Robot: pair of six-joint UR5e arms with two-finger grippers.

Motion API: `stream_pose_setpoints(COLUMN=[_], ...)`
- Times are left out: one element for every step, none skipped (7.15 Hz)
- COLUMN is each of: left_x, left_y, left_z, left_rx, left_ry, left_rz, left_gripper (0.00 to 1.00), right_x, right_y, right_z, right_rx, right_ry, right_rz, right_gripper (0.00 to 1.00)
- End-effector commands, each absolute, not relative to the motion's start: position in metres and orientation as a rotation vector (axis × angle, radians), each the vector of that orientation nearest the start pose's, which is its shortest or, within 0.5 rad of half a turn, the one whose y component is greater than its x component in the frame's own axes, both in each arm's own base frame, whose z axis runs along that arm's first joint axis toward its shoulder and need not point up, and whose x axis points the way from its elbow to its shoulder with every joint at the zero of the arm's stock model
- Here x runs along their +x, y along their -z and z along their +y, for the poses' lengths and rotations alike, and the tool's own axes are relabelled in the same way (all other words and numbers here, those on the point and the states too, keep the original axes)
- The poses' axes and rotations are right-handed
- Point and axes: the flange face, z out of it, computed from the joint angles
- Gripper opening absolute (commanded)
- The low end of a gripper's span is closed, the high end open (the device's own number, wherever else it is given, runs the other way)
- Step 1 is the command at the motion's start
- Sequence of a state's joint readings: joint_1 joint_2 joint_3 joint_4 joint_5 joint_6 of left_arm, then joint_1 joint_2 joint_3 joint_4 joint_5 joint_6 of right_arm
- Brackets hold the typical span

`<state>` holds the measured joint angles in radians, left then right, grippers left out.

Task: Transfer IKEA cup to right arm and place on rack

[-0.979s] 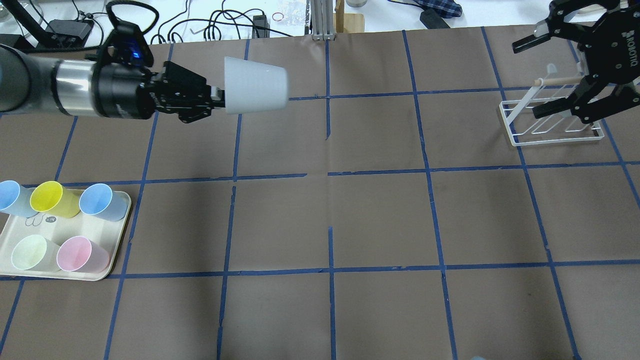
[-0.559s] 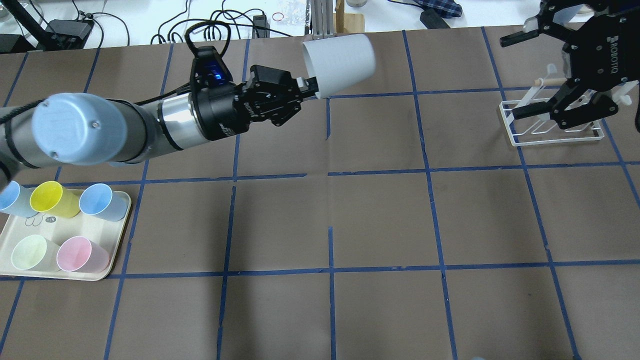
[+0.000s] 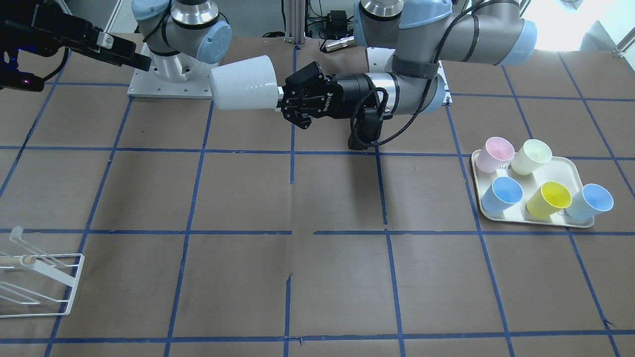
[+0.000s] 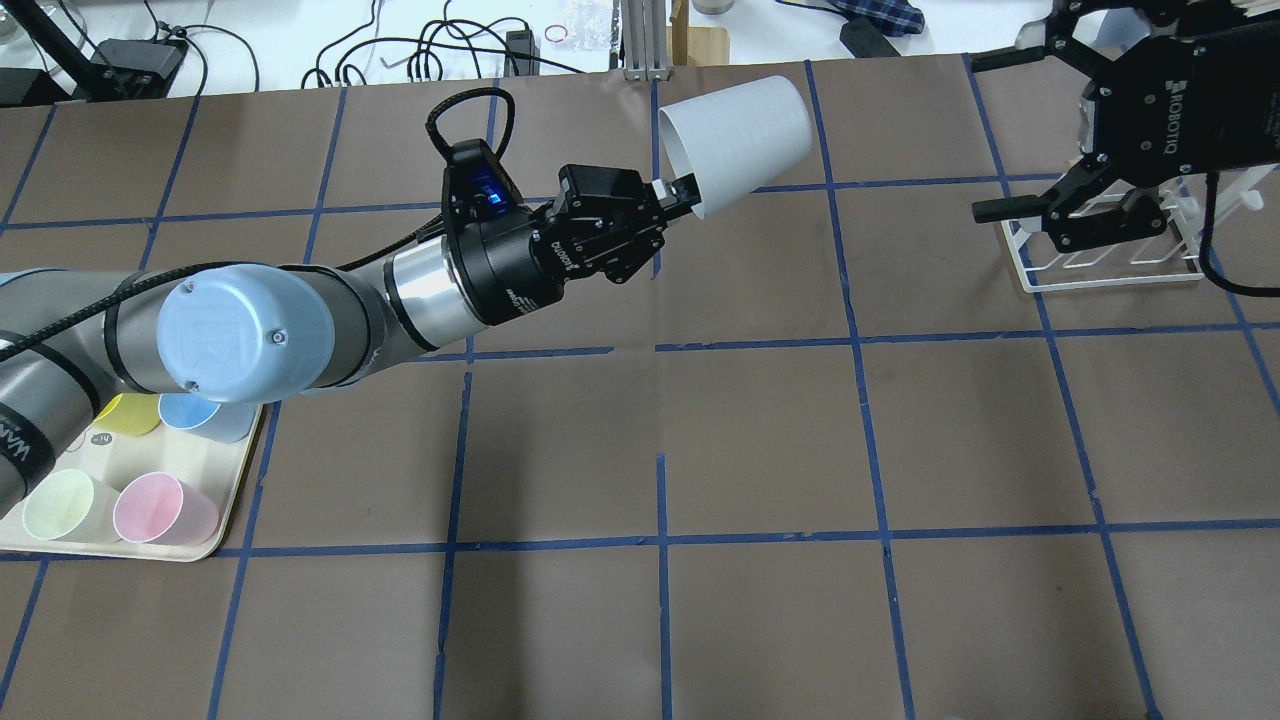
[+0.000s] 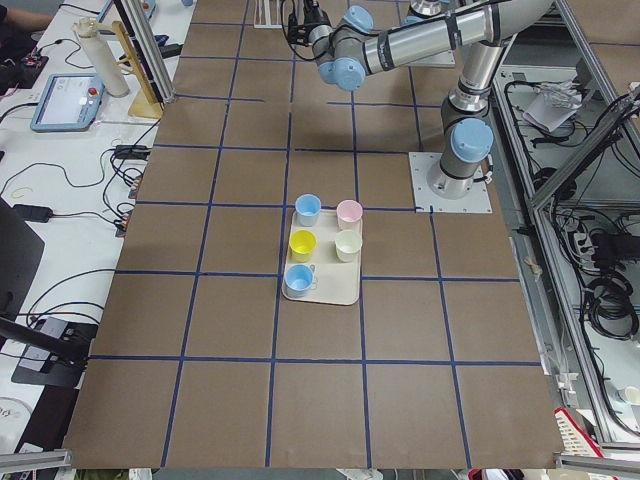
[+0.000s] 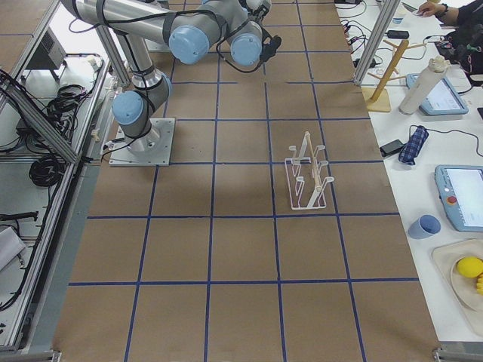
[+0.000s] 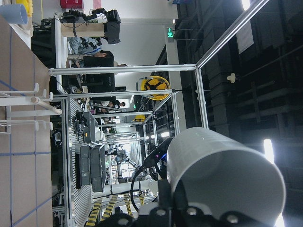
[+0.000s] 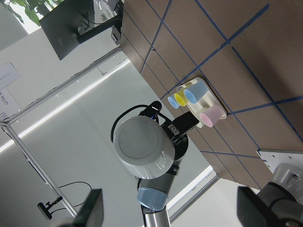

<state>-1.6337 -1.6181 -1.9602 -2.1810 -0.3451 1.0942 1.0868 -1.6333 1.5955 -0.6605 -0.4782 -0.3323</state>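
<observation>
The IKEA cup [image 4: 738, 140] is a plain light-grey tumbler held sideways in the air, its base pointing toward the right arm. My left gripper [image 4: 690, 195] is shut on its rim; the front view shows the same cup [image 3: 243, 83]. My right gripper [image 4: 1005, 130] is open and empty, a short gap to the right of the cup, facing it. Its wrist view shows the cup's round base [image 8: 142, 146] straight ahead. The white wire rack [image 4: 1100, 255] stands on the table below the right gripper, partly hidden by it; it also shows in the front view [image 3: 37, 282].
A cream tray [image 4: 215, 470] at the near left holds pink [image 4: 160, 508], pale-green [image 4: 58, 505], yellow and blue cups, partly under my left arm. Cables and an aluminium post lie past the table's far edge.
My left arm has swung the cup to the right, past the table's centre line, and tilted it slightly. My right gripper has shifted left toward it and stays open.
</observation>
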Motion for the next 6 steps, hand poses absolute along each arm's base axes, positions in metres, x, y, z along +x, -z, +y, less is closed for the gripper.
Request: stream_pose_setpoints(left_x=[-0.258, -0.258, -0.258, -0.258, -0.257, -0.257], left_y=[-0.355, -0.36, -0.361, -0.362, -0.362, -0.363], left_z=[-0.428, -0.425, -0.424, -0.424, -0.424, -0.424], left_rx=[0.114, 0.162, 0.16, 0.158, 0.156, 0.155], left_ry=[-0.081, -0.022, -0.017, -0.02, -0.021, -0.022], left_rz=[-1.454, -1.447, -1.45, -1.449, -1.45, -1.45], left_gripper=[0.0, 0.0, 0.0, 0.0, 0.0, 0.0], right_x=[0.039, 0.05, 0.062, 0.063, 0.064, 0.065], right_y=[-0.496, -0.493, -0.493, -0.492, -0.487, -0.487], right_z=[-0.465, -0.468, -0.467, -0.466, -0.462, -0.46], right_rx=[0.602, 0.571, 0.547, 0.544, 0.554, 0.555], right_ry=[-0.312, -0.318, -0.334, -0.343, -0.364, -0.37], right_rz=[1.753, 1.766, 1.776, 1.783, 1.777, 1.777], right_gripper=[1.0, 1.0, 1.0, 1.0, 1.0, 1.0])
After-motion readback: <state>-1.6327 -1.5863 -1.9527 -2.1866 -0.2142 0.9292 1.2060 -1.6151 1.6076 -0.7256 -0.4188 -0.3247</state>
